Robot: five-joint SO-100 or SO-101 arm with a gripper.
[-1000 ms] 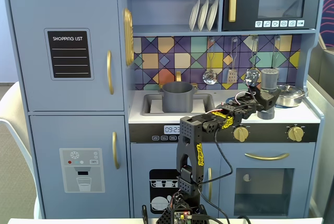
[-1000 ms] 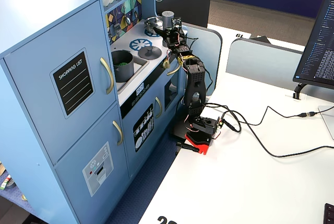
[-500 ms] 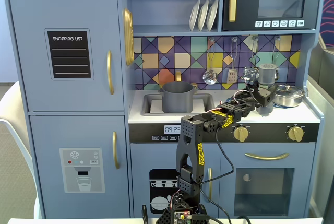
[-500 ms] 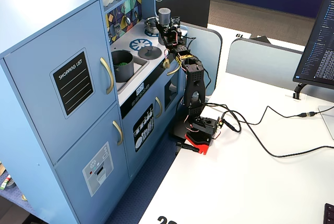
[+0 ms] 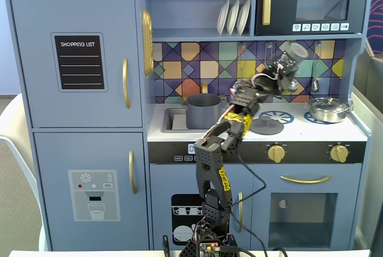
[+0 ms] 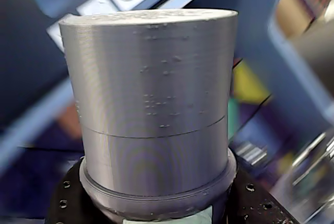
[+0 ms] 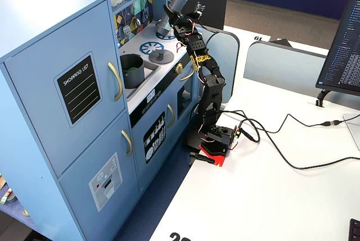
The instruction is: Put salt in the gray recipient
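Salt shaker (image 5: 291,54), pinched between the fingers (image 5: 281,71) and carried tilted in mid-air, hangs high above the stove top and well to the right of the gray recipient (image 5: 204,111) in a fixed view, presumably lifted so as to pass over the pot's rim on the way across. Reading from the left with the gray recipient as landmark: the pot stands open in the sink recess, the flat lid (image 5: 266,126) lies in front of the nearer burner just to its right, and the steel pan (image 5: 327,109) sits farther right. The wrist view is filled by the shaker's pale cap (image 6: 154,98), its foot seated in the grasp.
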